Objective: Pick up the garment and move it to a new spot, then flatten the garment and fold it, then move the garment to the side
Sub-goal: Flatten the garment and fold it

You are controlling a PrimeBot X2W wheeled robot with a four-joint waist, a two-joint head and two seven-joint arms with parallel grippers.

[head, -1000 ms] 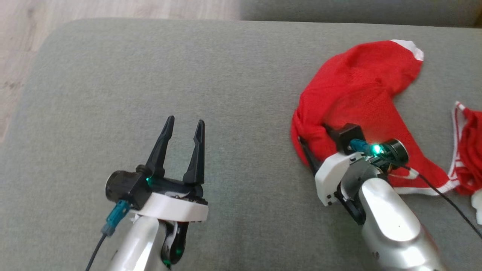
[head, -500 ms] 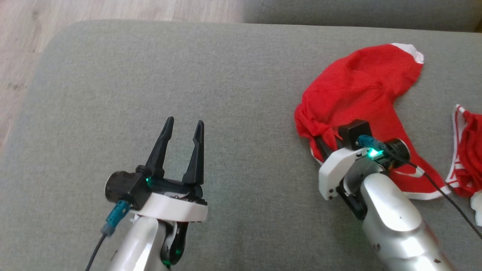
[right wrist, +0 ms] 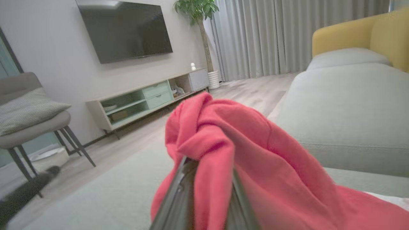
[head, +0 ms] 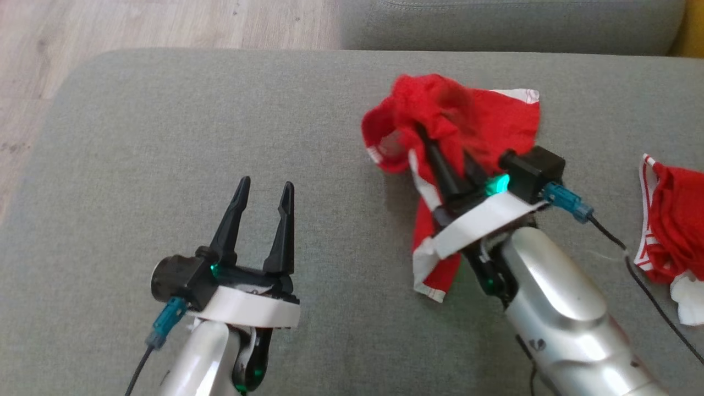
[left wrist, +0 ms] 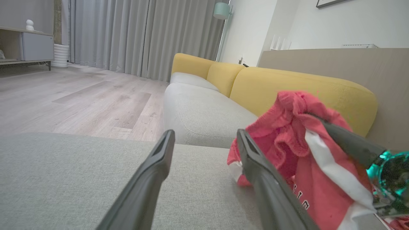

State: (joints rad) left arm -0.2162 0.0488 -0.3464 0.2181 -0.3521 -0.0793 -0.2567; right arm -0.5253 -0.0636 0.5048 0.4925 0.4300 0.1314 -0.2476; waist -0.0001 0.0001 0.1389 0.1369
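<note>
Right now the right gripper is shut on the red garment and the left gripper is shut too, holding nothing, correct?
Not quite: the left gripper is open, its fingers spread apart with nothing between them, as the head view shows. The right gripper is indeed shut on the red garment.

The garment [head: 440, 104] is red with white trim, the cushion [head: 192, 110] grey, the sofa back [left wrist: 287, 84] yellow.
</note>
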